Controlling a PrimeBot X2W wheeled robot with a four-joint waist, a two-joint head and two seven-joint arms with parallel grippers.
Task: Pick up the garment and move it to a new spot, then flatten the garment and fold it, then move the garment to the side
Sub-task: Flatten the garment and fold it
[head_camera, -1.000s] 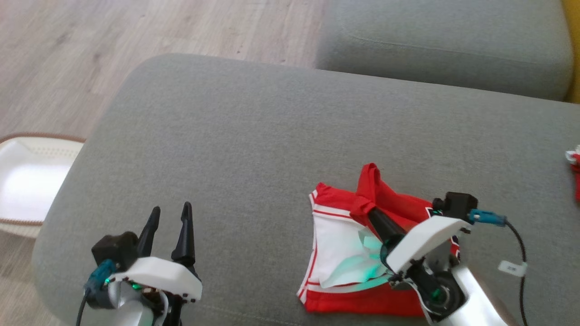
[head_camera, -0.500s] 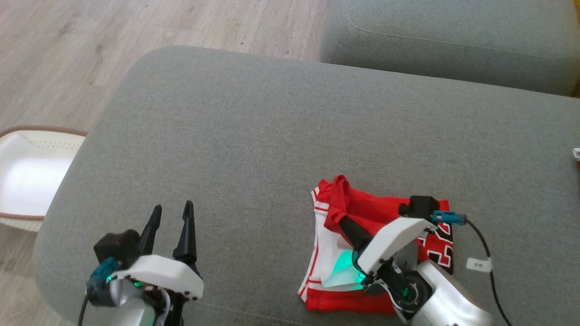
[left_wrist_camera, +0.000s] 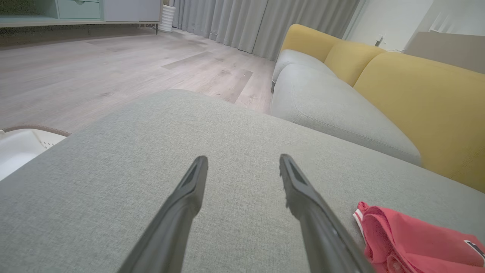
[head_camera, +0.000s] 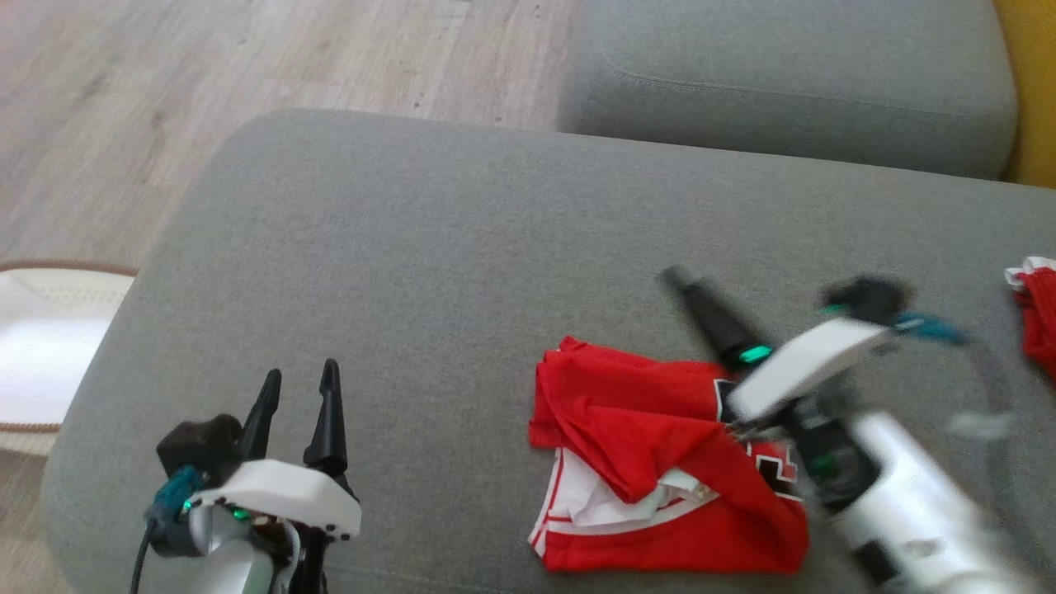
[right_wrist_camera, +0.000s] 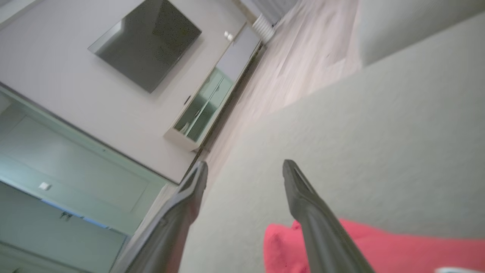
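Garment: a red piece with white trim and a white inner panel (head_camera: 660,462). It lies crumpled and partly folded over itself at the lower centre-right of the head view, on the grey seat cushion (head_camera: 462,247). Dark lettering shows on its right side.
Garment, left wrist view: its red edge with a white stripe sits in the lower right corner, apart from both fingertips.
Left gripper: (head_camera: 300,370) at the lower left of the head view, its 2 dark fingers pointing up the frame. They are spread apart with nothing between them, over bare cushion and well apart from the garment.
Right gripper: (right_wrist_camera: 245,163) in its own wrist view the 2 fingers stand wide apart and hold nothing. Red cloth lies low in that frame, behind the right-hand finger.
Right arm, head view: blurred, at the centre right. 1 dark finger (head_camera: 709,318) points to the upper left, over bare cushion just past the garment's upper right edge.
Second grey cushion: (head_camera: 784,82) across the top right of the head view.
Wooden floor: (head_camera: 165,82) in the upper left.
White basket: (head_camera: 41,355) at the left edge, with a brown rim, beside the seat cushion.
Other red and white cloth: (head_camera: 1035,318) at the right edge, well apart from the garment.
Yellow backrest: (left_wrist_camera: 416,98) in the upper right of the left wrist view.
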